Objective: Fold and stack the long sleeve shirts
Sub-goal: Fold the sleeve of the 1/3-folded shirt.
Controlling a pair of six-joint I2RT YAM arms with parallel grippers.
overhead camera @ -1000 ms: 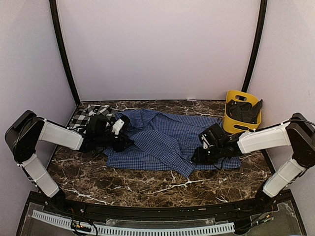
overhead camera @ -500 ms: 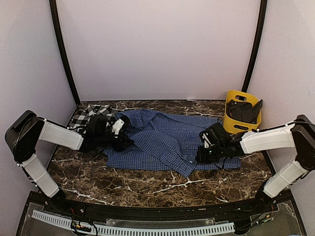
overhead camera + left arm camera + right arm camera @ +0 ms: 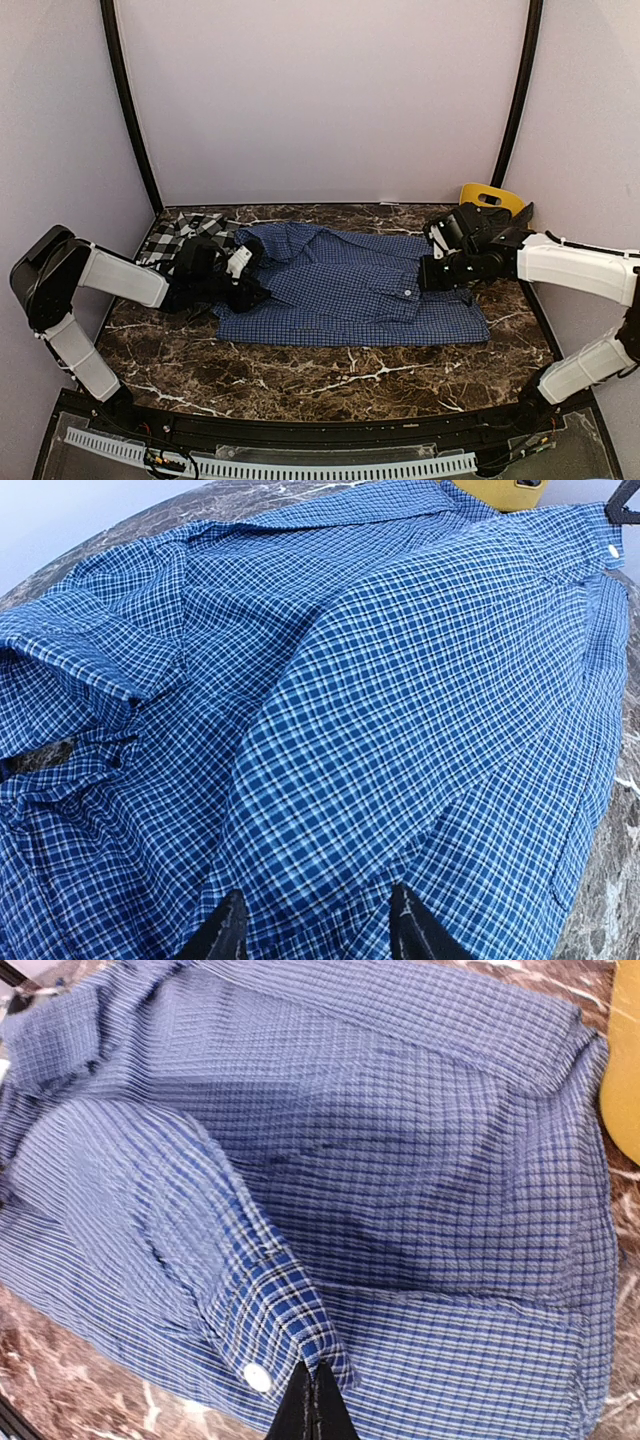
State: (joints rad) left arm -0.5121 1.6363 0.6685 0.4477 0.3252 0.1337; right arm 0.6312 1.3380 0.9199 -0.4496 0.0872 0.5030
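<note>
Two shirts sit on the marble worktop [image 3: 300, 375]. The blue checked shirt [image 3: 330, 285] is the larger spread, lying flat across the middle and reaching toward the right edge. The black-and-white plaid shirt [image 3: 180, 232] is bunched in the far left corner, touching the blue one's shoulder. A yellow bin [image 3: 492, 193] stands in the far right corner, half hidden behind my right arm.

My right gripper [image 3: 312, 1392] is clenched on the blue shirt's sleeve cuff [image 3: 268, 1312], just beside its white button [image 3: 258, 1376], with the sleeve lifted off the shirt body.

My left gripper [image 3: 318, 935] rests at the shirt's left side. The jaws straddle a ridge of cloth, but I cannot tell whether they pinch it or only press it down.

I judge this a sleeve fold in hand, with the stack not yet begun. The cuff is held by a thin edge, so a quick pull could slip it free. If the left hold is loose, the whole shirt drags and wrinkles. My right arm is also close enough to the bin to knock it.
</note>
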